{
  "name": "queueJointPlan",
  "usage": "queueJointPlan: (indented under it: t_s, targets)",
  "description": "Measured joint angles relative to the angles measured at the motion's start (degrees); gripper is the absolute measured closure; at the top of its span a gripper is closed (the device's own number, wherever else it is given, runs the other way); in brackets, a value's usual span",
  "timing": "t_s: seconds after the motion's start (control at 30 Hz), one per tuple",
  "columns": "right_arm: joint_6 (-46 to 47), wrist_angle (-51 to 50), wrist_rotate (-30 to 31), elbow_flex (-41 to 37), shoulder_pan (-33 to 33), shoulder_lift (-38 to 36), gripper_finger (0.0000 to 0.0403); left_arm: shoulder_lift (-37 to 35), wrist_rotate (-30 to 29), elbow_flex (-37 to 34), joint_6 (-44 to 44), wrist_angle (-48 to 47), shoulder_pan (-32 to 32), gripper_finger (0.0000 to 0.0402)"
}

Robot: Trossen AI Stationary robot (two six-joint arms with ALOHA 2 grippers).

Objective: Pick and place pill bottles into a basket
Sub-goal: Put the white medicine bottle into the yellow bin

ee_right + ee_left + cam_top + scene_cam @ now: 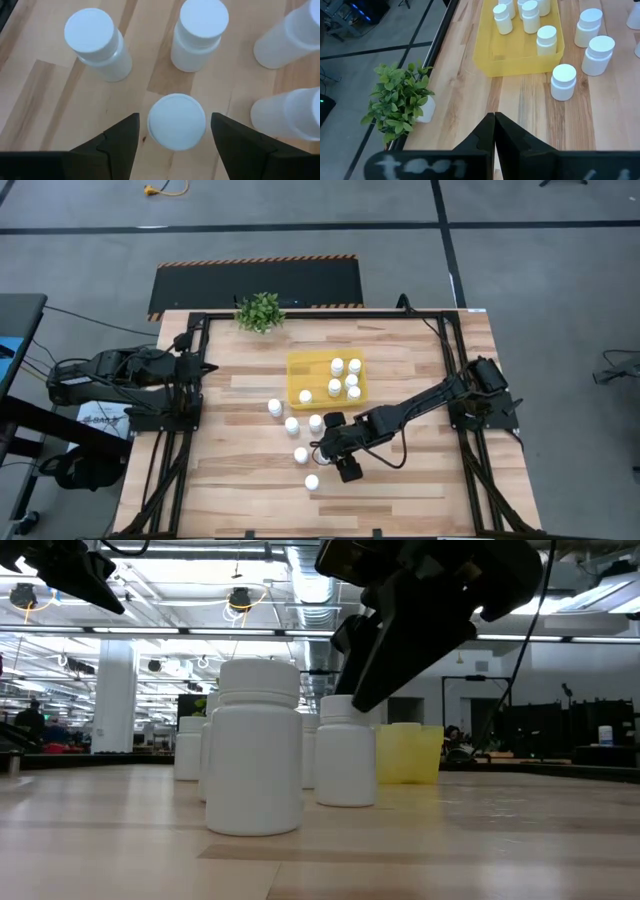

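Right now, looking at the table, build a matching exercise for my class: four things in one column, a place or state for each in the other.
Things:
1. left end effector
2. right end effector
3. plant
4. yellow tray

Places or states:
A. holds six bottles
B. open around a bottle's cap
C. shut, at the table's left edge
D. at the table's far edge

Pairs: 1-C, 2-B, 3-D, 4-A
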Motion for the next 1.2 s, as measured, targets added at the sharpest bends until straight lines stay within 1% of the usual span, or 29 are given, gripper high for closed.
queueJointPlan:
  t_s: [0.13, 0.4, 0.5, 0.57, 0.73, 0.8, 1.0, 1.07, 1.2]
  targets:
    - [0.0, 0.0, 0.1, 0.0, 0.0, 0.0, 0.0179, 0.0, 0.0, 0.0, 0.0, 0.0, 0.0, 0.0401]
    - [0.0, 0.1, 0.2, 0.0, -0.2, 0.0, 0.0244, 0.0, 0.0, 0.0, 0.0, 0.0, 0.0, 0.0401]
    - [0.1, 0.1, 0.2, 0.0, -0.4, 0.0, 0.0257, 0.0, 0.0, 0.0, 0.0, 0.0, 0.0, 0.0401]
    - [0.7, 0.1, 0.2, 0.0, -0.4, 0.0, 0.0256, 0.0, 0.0, 0.0, 0.0, 0.0, 0.0, 0.0401]
    - [3.0, -0.4, 0.1, 0.0, -0.8, -0.3, 0.0232, 0.0, 0.0, 0.0, 0.0, 0.0, 0.0, 0.0401]
    - [3.5, -1.3, 0.0, 0.1, -0.9, -0.7, 0.0232, 0.0, 0.0, 0.0, 0.0, 0.0, 0.0, 0.0401]
    - [3.5, -8.4, -0.3, 4.3, -1.6, -1.2, 0.0257, 0.0, 0.0, 0.0, 0.0, 0.0, 0.0, 0.0401]
    - [3.1, -10.8, -0.4, 6.0, -2.0, -2.0, 0.0257, 0.0, 0.0, 0.0, 0.0, 0.0, 0.0, 0.0401]
    - [1.9, -15.7, -0.4, 9.2, -3.2, -3.8, 0.0242, 0.0, 0.0, 0.0, 0.0, 0.0, 0.0, 0.0401]
